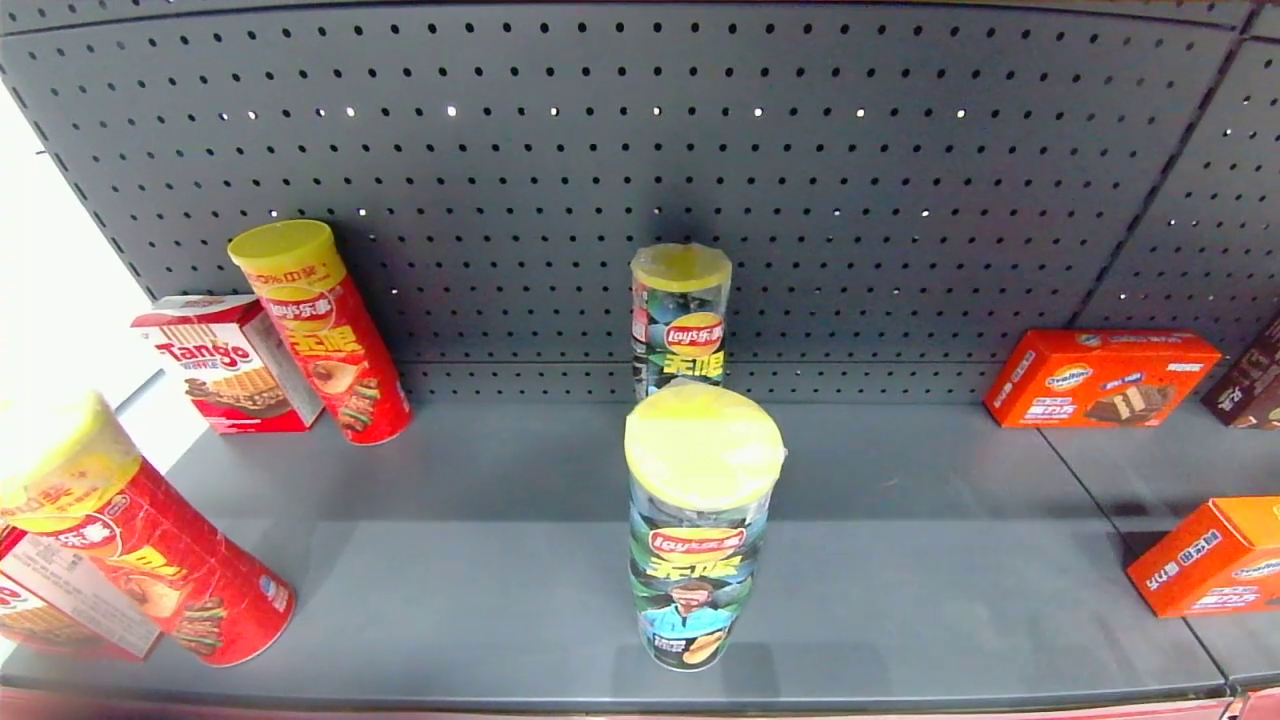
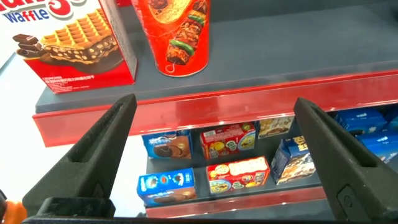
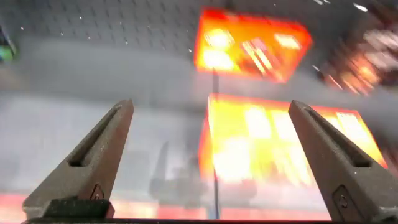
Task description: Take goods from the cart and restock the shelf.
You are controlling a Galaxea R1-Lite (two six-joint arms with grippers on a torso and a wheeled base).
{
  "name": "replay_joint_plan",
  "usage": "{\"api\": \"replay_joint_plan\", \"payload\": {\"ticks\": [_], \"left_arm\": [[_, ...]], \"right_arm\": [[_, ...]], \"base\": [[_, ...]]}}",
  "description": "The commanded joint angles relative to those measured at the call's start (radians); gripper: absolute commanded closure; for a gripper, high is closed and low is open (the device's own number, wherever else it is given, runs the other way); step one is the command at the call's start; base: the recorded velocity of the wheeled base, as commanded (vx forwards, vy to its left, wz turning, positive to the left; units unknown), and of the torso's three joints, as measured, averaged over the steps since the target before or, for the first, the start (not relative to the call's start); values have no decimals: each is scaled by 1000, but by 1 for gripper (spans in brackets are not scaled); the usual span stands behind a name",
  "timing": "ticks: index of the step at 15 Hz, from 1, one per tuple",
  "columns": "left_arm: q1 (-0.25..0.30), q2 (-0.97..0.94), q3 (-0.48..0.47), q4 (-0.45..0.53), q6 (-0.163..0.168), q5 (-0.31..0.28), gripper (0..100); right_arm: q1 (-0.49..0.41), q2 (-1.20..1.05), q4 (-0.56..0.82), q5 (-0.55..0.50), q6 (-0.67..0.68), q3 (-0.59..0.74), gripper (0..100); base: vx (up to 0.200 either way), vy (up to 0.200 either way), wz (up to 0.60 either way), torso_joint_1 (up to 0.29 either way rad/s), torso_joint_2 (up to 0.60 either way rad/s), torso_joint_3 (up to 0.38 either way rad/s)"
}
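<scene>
The near dark can stands upright on the shelf, close to the front edge and about midway along it, with its yellow lid up and its label facing out. The far dark can stands directly behind it against the pegboard. The two make a front-to-back file, likely so that the same product fills one lane and a shopper meets its face first. There is bare shelf on both sides of this file, so further cans could go beside it.

To the left, a far red can stands against the pegboard, with a far wafer box just beside it on its left. A near red can sits at the front left corner. To the right, well apart from the dark cans, a far orange box lies against the back and a near orange box lies toward the front. Like goods are grouped in their own strips.

The left claw is spread wide with nothing between its fingers. It hangs just outside the shelf's red lip, level with a red can base and a near wafer box, and small packets fill the shelf below. The right claw is also wide and empty, and it faces the orange boxes across bare shelf.

With both claws empty, my reading is that the next item has yet to be fetched from the cart.
</scene>
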Motion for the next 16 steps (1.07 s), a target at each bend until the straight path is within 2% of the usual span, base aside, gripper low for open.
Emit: {"api": "replay_joint_plan", "payload": {"ticks": [1, 2, 3, 4, 5, 6, 8, 9, 10, 11, 13, 16], "left_arm": [[1, 0, 2, -1, 1, -1, 0], [1, 0, 2, -1, 3, 0, 0], [1, 0, 2, -1, 3, 0, 0], [1, 0, 2, -1, 3, 0, 0], [1, 0, 2, -1, 1, 0, 0], [1, 0, 2, -1, 1, 0, 0], [1, 0, 2, -1, 1, 0, 0], [1, 0, 2, -1, 0, 0, 0], [1, 0, 2, -1, 0, 0, 0], [1, 0, 2, -1, 0, -1, 0], [1, 0, 0, 1, 0, -1, 0], [1, 0, 2, -1, -2, -1, 0]], "right_arm": [[-70, -398, 223, -53, 5, 113, 0], [-70, -398, 186, -86, 13, 134, 0], [-70, -398, 148, -83, 33, 211, 0], [-70, -398, 17, -83, 45, 320, 0], [-70, -398, 17, -73, 48, 332, 0], [-70, -398, 76, -38, 57, 331, 0], [-70, -396, 73, 68, 97, 329, 0], [-73, -395, 79, 68, 99, 328, 0], [-148, -390, 111, 3, 112, 319, 0], [-208, -395, 109, -13, 117, 319, 0], [-209, -395, 131, -56, 119, 332, 0], [-208, -395, 136, -63, 116, 332, 0]], "base": [[0, 0, 0, 0, 0, 0], [0, 0, 0, 0, 0, 0], [0, 0, 0, 0, 0, 0], [0, 0, 0, 0, 0, 0], [0, 0, 0, 0, 0, 0], [0, 0, 0, 0, 0, 0], [0, 0, 0, 0, 0, 0], [0, 0, 0, 0, 0, 0], [0, 0, 0, 0, 0, 0], [0, 0, 0, 0, 0, 0], [0, 0, 0, 0, 0, 0], [0, 0, 0, 0, 0, 0]]}}
